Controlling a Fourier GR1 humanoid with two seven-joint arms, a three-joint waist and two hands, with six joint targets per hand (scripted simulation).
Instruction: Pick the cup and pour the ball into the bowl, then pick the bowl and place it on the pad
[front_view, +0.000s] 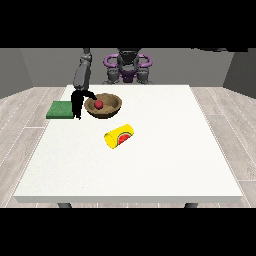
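On the white surface (150, 165), the wooden bowl (111, 108) holds the red ball (99, 104); the hand at the view's left (78, 102) curls its fingers over the bowl's rim. The yellow cup (119, 135) lies tipped nearby, the green pad (60, 110) beside the hand.

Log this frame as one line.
ball in bowl | cup on its side | hand at bowl rim | pad bare

- Looks like a bare test room or lab, not a home
- Plain grey walls (30, 67) at 12 o'clock, nothing hung on them
- Pale wood-plank floor (20, 120) runs round from 9 to 3 o'clock
- One big white table (150, 170) dead centre, with the humanoid robot (127, 67) parked behind it at 12
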